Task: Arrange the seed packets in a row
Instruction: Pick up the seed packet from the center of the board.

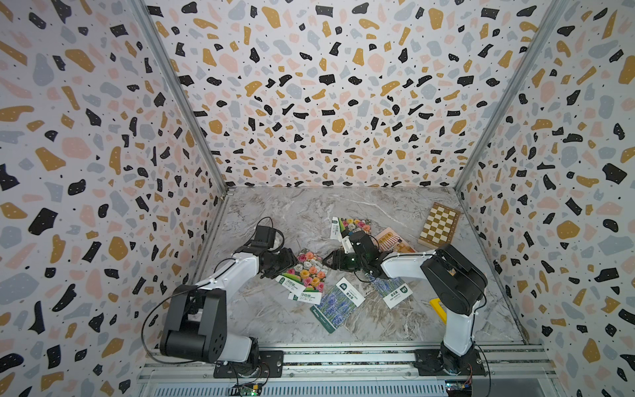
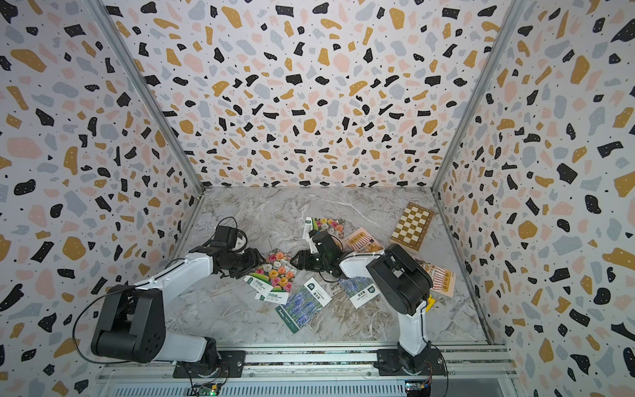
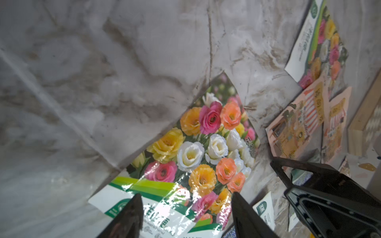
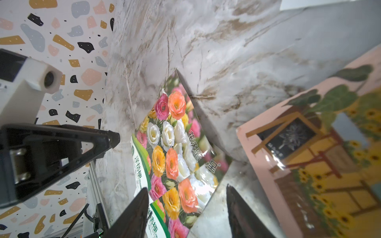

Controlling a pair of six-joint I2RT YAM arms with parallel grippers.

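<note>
Yellow frame (image 1: 437, 307) mostly hidden behind right arm (image 1: 453, 275); awning packet (image 1: 395, 242) beside the arm partly covered. Label print too small to read.

Wooden checkerboard (image 1: 439, 225) (image 2: 412, 225), seen in both top views: brown and cream squares, lies flat on grey marble tabletop (image 1: 292, 209), far right part, slightly askew.
Right wall (image 1: 567, 172), terrazzo pattern: just beside checkerboard.
Back wall (image 1: 309, 86), same pattern: behind checkerboard.
Yellow plastic frame (image 1: 435, 303): toward front from checkerboard, well apart from it, same right side; only small part visible.
Aluminium rail (image 1: 343, 357): along front edge of tabletop, far from checkerboard.
Small circuit board (image 1: 248, 390) with green light: below rail, far front-left of checkerboard.
</note>
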